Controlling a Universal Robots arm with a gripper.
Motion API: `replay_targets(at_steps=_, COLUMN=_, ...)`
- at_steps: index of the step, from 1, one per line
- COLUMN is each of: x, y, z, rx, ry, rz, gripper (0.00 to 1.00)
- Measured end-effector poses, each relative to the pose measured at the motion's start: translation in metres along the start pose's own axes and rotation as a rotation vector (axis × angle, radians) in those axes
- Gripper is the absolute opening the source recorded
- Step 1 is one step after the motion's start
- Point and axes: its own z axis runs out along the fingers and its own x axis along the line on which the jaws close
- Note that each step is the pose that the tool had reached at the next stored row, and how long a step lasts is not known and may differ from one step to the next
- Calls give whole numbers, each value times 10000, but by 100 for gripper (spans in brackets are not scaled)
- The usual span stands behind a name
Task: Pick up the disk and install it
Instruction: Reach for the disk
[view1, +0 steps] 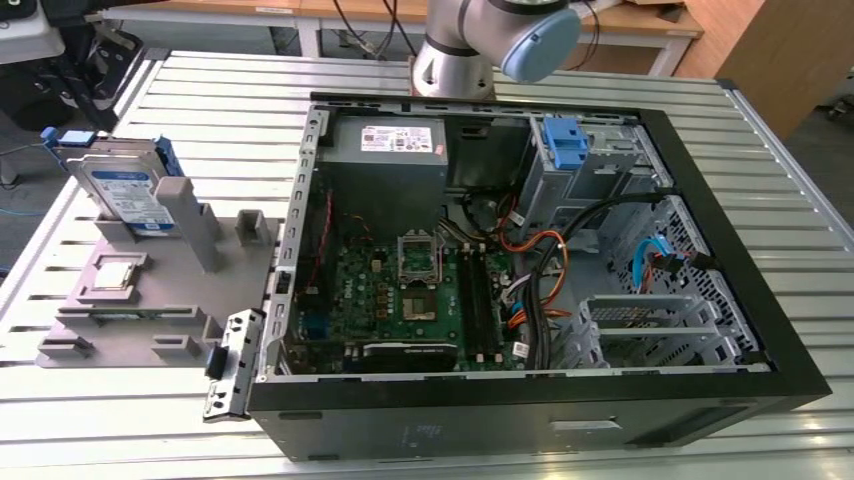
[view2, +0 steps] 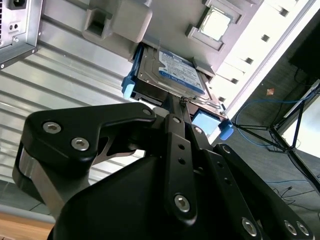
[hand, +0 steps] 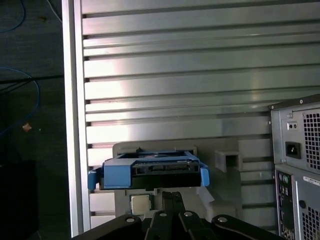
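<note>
Where the slatted aluminium table (view1: 134, 440) reaches the exterior view's left, a grey fixture plate (view1: 147, 300) lies flat. The disk (view1: 127, 190) stands on edge in a slot at the plate's far end, its white-and-blue label facing the near side and its blue carrier frame wrapped around it. Just near of it on the plate sits 1 square processor chip (view1: 118, 270). To the right lies the open computer case (view1: 534, 400), with the grey power supply (view1: 394, 145) at its far left, the green motherboard (view1: 400, 290) nearer, and a blue drive carrier (view1: 566, 140) in a bay at its far right. The robot arm (view1: 481, 45) rises beyond the case's far edge. In both wrist views the gripper (view2: 172, 100) (hand: 171, 195) points at the disk (view2: 175, 72) (hand: 150, 172), its 2 fingers drawn together with nothing between them; whether they touch the disk cannot be told.
</note>
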Motion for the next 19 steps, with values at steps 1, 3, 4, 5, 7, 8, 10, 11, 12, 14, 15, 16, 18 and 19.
replay_targets(at_steps=1, x=8, y=0, z=7, rx=1, ry=1, rz=0, gripper=11)
replay_targets(at_steps=3, x=26, y=0, z=22, rx=1, ry=1, rz=0, gripper=11)
replay_targets(at_steps=4, x=37, y=0, z=28, rx=0, ry=0, rz=0, gripper=11)
replay_targets(at_steps=5, x=50, y=0, z=33, rx=0, ry=0, rz=0, gripper=11)
replay_targets(at_steps=7, x=70, y=2, z=46, rx=-1, ry=-1, rz=0, gripper=11)
replay_targets(at_steps=8, x=81, y=4, z=54, rx=-1, ry=-1, rz=-1, gripper=11)
replay_targets(at_steps=10, x=99, y=5, z=67, rx=0, ry=0, rz=0, gripper=11)
replay_targets(at_steps=11, x=106, y=5, z=70, rx=0, ry=1, rz=0, gripper=11)
replay_targets(at_steps=12, x=106, y=5, z=71, rx=0, ry=0, rz=-1, gripper=11)
replay_targets(at_steps=14, x=107, y=5, z=71, rx=0, ry=1, rz=-2, gripper=11)
replay_targets(at_steps=15, x=107, y=5, z=71, rx=0, ry=1, rz=-1, gripper=11)
replay_targets(at_steps=16, x=108, y=5, z=71, rx=0, ry=0, rz=0, gripper=11)
replay_targets(at_steps=18, x=109, y=9, z=73, rx=-1, ry=-2, rz=1, gripper=11)
replay_targets(at_steps=19, x=109, y=12, z=74, rx=-3, ry=-1, rz=1, gripper=11)
